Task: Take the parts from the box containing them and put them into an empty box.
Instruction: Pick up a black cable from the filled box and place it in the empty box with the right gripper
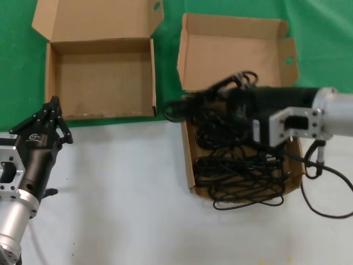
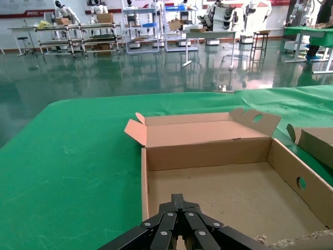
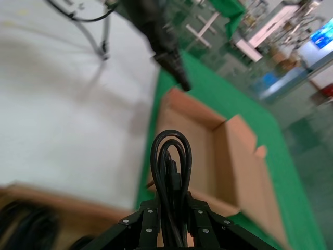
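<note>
Right tool (image 1: 175,109) is out over the far-left corner of the box of cords (image 1: 287,58), fingers clamped tight on a looped power cord (image 3: 170,177). In the right wrist view the loop stands up between the closed fingers (image 3: 147,225), pinched at its base. In the head view that cord (image 1: 234,83) trails back along the arm toward 3 o'clock, lifted above the rest. The remaining cords (image 1: 242,174) lie tangled in the box, a loop or two spilling over its near wall onto the white desk (image 1: 121,187).

The empty box (image 1: 99,83) sits at 9 o'clock from the cord box, just beside it, on the green cloth (image 1: 16,66), lid (image 1: 94,19) folded back, floor bare. The held cord hangs in the gap between the two boxes, not over the empty one.

Left tool (image 1: 53,113) waits at the empty box's near-left corner, about 7 o'clock from it, fingers (image 2: 165,229) drawn together to a point, gripping nothing.
</note>
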Tool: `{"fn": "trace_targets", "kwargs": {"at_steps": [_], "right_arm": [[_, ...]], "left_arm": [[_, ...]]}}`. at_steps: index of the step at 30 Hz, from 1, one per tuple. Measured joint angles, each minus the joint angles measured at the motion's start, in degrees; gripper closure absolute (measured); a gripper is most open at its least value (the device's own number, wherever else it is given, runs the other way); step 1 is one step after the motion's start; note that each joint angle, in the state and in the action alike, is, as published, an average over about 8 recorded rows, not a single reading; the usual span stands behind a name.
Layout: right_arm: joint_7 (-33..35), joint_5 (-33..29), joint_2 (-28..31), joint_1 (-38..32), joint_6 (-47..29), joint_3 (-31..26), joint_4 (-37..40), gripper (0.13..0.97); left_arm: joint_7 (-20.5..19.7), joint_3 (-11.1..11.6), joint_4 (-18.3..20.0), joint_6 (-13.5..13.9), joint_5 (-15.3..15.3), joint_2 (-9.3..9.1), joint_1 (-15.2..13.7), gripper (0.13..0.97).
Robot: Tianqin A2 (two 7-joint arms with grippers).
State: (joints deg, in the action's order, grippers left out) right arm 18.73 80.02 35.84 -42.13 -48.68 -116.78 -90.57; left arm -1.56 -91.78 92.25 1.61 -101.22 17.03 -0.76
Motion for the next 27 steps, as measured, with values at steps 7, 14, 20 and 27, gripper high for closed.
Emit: {"fn": "trace_targets", "kwargs": {"at_steps": [7,14,20,27], "right_arm": [[-2.5,-2.9,-5.9,-4.2,1.4,-2.3,1.1,0.864],[-0.1,-6.2,-14.3,-8.1,5.6,-5.4,8.4,0.865],[3.5,-7.0,-21.3,-10.9,10.3,-6.9,16.1,0.865],[8.1,-6.0,-26.6,-12.5,14.8,-7.3,23.1,0.861]], "left_arm": [[0.0,0.0,0.0,0.0,0.0,0.0,0.0,0.952],[0.0,0.0,0.0,0.0,0.0,0.0,0.0,0.952],[0.0,0.0,0.0,0.0,0.0,0.0,0.0,0.952],[0.0,0.0,0.0,0.0,0.0,0.0,0.0,0.952]]}}
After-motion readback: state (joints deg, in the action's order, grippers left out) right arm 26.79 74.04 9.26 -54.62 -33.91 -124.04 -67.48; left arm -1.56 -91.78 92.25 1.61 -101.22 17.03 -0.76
